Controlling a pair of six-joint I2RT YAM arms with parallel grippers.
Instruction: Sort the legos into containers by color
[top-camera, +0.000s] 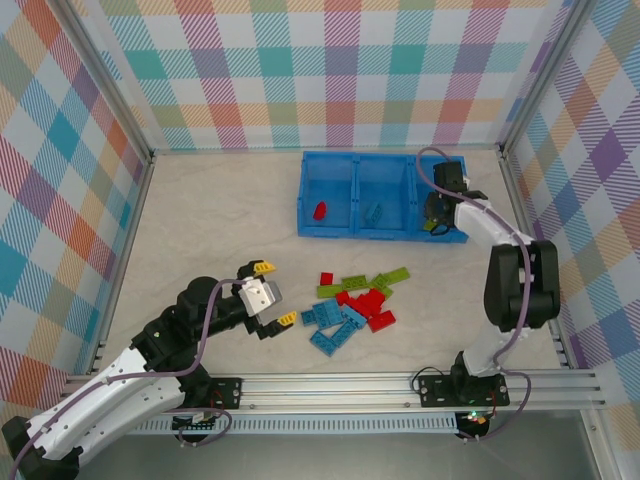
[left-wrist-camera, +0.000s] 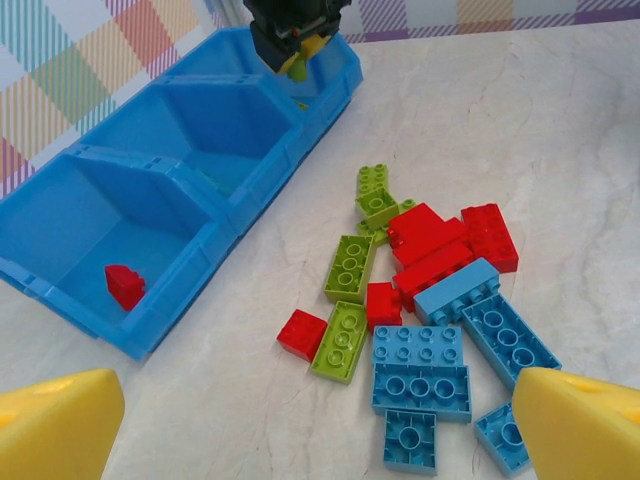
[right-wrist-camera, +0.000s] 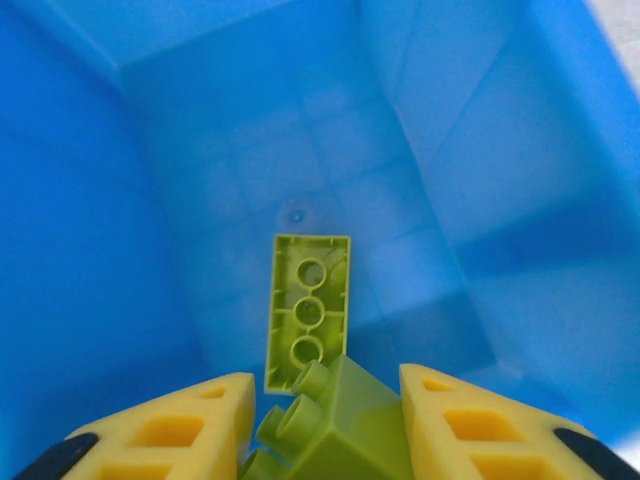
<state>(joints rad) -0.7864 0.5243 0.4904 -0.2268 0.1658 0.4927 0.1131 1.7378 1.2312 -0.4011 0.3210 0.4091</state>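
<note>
My right gripper (top-camera: 434, 215) (right-wrist-camera: 325, 385) hangs over the right compartment of the blue bin (top-camera: 350, 232) (right-wrist-camera: 120, 200), letting go of a tilted lime green lego (right-wrist-camera: 355, 430). Another lime green lego (right-wrist-camera: 308, 310) lies upside down on that compartment's floor. A red lego (top-camera: 319, 211) (left-wrist-camera: 124, 285) sits in the left compartment and a light blue one (top-camera: 375, 212) in the middle. The loose pile of red, green and blue legos (top-camera: 355, 300) (left-wrist-camera: 430, 300) lies on the table. My left gripper (top-camera: 270, 293) (left-wrist-camera: 320, 430) stands open just left of the pile, holding nothing.
The bin (left-wrist-camera: 180, 290) sits at the back right of the marble tabletop (top-camera: 200, 220). Plaid walls with metal posts enclose the table on three sides. The right arm (top-camera: 520, 280) rises along the right edge, and its gripper (left-wrist-camera: 295, 40) is over the bin's far end.
</note>
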